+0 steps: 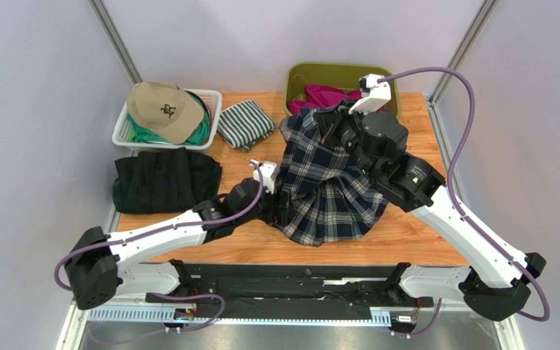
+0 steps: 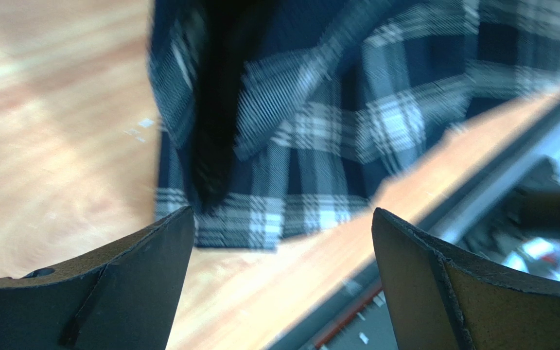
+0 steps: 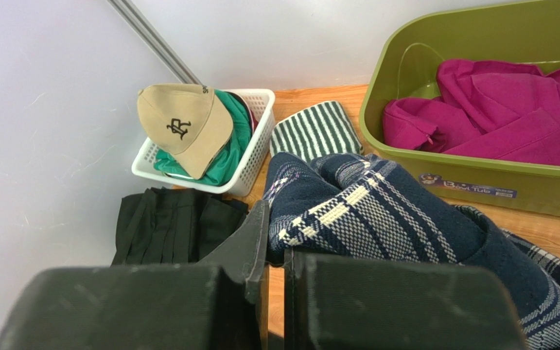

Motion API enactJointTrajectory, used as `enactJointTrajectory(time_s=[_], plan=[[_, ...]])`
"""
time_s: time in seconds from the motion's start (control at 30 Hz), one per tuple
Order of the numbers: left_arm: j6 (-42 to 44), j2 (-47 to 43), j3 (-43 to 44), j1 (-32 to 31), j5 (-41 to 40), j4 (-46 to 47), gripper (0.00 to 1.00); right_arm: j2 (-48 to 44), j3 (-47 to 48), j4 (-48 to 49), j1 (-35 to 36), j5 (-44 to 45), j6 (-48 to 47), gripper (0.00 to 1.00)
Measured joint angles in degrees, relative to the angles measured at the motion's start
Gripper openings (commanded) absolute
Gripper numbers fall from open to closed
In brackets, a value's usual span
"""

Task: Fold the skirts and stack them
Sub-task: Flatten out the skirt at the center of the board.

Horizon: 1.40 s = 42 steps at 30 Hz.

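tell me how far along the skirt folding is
Looks done: a dark folded pile lies at the left of the table; whether it holds one skirt or two I cannot tell. In hand: the plaid skirt lies spread and rumpled mid-table, the right fingers shut on its far edge, the left fingers open by its near-left edge. Left: fold it and put it on the pile.
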Motion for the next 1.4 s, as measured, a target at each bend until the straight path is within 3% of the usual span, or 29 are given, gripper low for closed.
enactJointTrajectory(time_s=[0.27,0.4,0.47,0.5,0.53,0.6,0.63,0.77,0.9,1.1,1.27,1.4], plan=[[4.6,4.2,2.0,0.2,-9.6,-0.6,0.99,-0.5,1.0,-1.7,-0.4,-2.5,-0.4,0.00],[7.3,4.3,1.8,1.6,-8.8,1.1,0.98,-1.0,2.2,-3.2,-0.8,-4.2,-0.4,0.00],[9.3,4.9,1.5,2.1,-7.0,3.7,0.91,-1.2,2.8,-3.5,-0.9,-4.9,-0.5,0.00],[10.1,5.5,1.5,2.2,-6.3,4.7,0.83,-1.2,3.0,-3.5,-1.0,-5.3,-0.5,0.00],[11.2,6.2,1.5,2.3,-5.3,6.1,0.53,-1.2,3.3,-3.6,-1.1,-5.6,-0.5,0.00],[12.6,7.7,1.5,2.3,-4.0,8.2,0.10,-1.2,3.7,-3.7,-1.4,-6.2,-0.6,0.00],[14.2,8.7,1.7,2.3,-3.5,8.6,0.00,-1.2,3.8,-3.8,-1.6,-6.4,-0.6,0.00],[15.6,12.3,5.8,2.3,-6.4,4.8,0.00,-1.3,4.3,-5.8,-4.0,-8.3,-0.4,0.00],[13.6,11.9,12.5,4.2,-16.8,-5.8,0.00,-2.2,3.8,-7.3,-10.2,-10.8,1.2,0.00],[12.0,1.8,21.7,13.4,-26.7,-17.5,0.00,-6.0,-5.0,-7.7,-22.9,-20.0,10.8,0.00],[16.2,-6.9,26.7,13.4,-30.2,-20.3,0.00,-9.3,-15.8,-7.0,-26.3,-31.4,20.2,0.00],[19.4,-8.3,29.8,13.3,-33.5,-24.2,0.00,-11.4,-16.5,-7.3,-26.5,-36.8,22.5,0.00]])
